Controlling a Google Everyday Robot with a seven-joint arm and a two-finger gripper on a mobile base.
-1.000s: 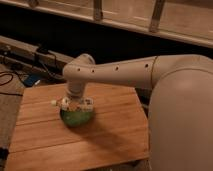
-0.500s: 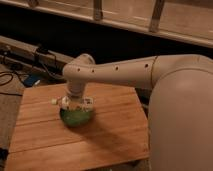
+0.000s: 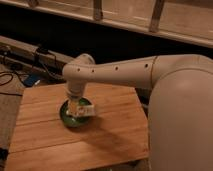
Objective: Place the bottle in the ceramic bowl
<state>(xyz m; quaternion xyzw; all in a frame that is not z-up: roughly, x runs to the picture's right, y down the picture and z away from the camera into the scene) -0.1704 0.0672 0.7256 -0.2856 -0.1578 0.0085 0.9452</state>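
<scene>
**A:** Camera view first: where do you see the gripper (image 3: 80, 109)?

**B:** You see it hanging straight over the ceramic bowl (image 3: 67, 118), at the end of the white arm (image 3: 120, 75) that reaches in from the right. Its lower end sits inside the outline of the bowl and hides much of the bowl's middle.

**A:** And the bowl itself?

**B:** It sits on the wooden table (image 3: 115, 135), toward the table's left half and closer to the far edge than the near one. You can make out its dark green rim curving around the left and the near side of the gripper.

**A:** Where is the bottle?

**B:** Look at the pale, boxy shape right at the gripper, above the bowl's right half. That may be the bottle, but you cannot separate it cleanly from the gripper's own parts, so treat its exact place as uncertain. It is at the bowl, not elsewhere on the table.

**A:** Are the jaws released or clenched?

**B:** Released.

**A:** Anything else near the bowl?

**B:** Far left of the bowl, off the table, dark cables (image 3: 12, 77) lie on the floor. Behind the bowl, past the table's far edge, a dark wall runs across under a pale ledge (image 3: 125, 22).
</scene>
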